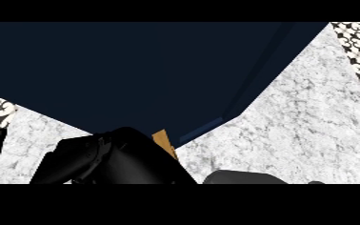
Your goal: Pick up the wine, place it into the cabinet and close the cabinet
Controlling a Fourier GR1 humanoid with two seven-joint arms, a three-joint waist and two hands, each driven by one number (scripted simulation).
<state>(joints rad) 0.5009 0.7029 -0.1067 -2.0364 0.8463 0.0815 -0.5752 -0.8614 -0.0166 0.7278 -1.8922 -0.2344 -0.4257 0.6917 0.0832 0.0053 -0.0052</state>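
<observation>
Black and bulky, the left hand [105, 159] fills the lower left of the head view, its back turned up toward the camera and its mass running off the lower edge. Whether its fingers are spread, closed, or wrapped round anything cannot be told from this angle, since only the dark outer surface shows. Just beside its upper right edge, a small orange-brown sliver [165, 143] peeks out between the hand and the dark panel above; what it belongs to is not clear. The wine itself cannot be made out anywhere in the view, so its place cannot be told.

To the right along the lower edge, a dark grey rounded shape [243, 177] rises a little into view. It looks like part of the right arm; no right hand shows.

White speckled stone makes up the counter [295, 124], which spreads across the right side and shows again as a smaller patch at the lower left, beyond the hand.

Farther off, a large dark navy cabinet [141, 66] covers most of the upper and middle view. Its lower edge slants down from the left to a corner near the hand, then climbs steeply to the upper right. A slightly lighter blue strip runs along that right-hand edge, showing the thickness of a panel. At the far top right corner and at the left edge, small patches of black-and-white patterned surface [348, 33] appear beyond the counter.
</observation>
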